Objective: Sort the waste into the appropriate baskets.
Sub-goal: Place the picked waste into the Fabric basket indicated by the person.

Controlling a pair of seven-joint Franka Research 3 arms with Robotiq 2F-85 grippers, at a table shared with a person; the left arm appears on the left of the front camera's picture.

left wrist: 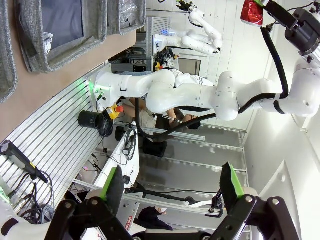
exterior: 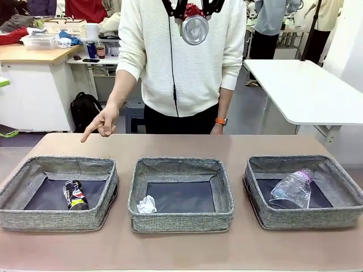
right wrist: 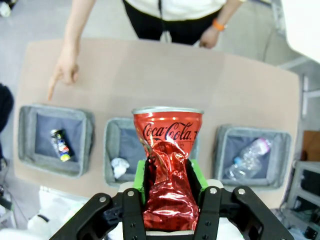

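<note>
1. The red drink can (right wrist: 167, 175) sits between the green pads of the right gripper (right wrist: 168, 200), which pinches it around its crumpled lower body. In the right wrist view its long axis runs up and away from the jaws, with the rim end pointing toward the table far below.
2. In the front view the same can (exterior: 194, 25) hangs high at the top edge, in front of the person's chest, its round silver end facing the camera.
3. From the right wrist view, the can is above the middle basket (right wrist: 116, 150) of three grey ones.
4. The dark drink can (exterior: 75, 195) lies on its side in the left basket (exterior: 57, 218), its long axis running roughly front to back.
5. The white paper wad (exterior: 147, 205) rests in the near left corner of the middle basket.
6. A clear plastic bottle (exterior: 292, 188) lies tilted in the right basket (exterior: 309, 218), cap end toward the far right.
7. The person's hand (exterior: 103, 123) points a finger down toward the table behind the left basket.
8. The left gripper (left wrist: 170, 187) is spread wide, holding nothing, facing away from the table.
</note>
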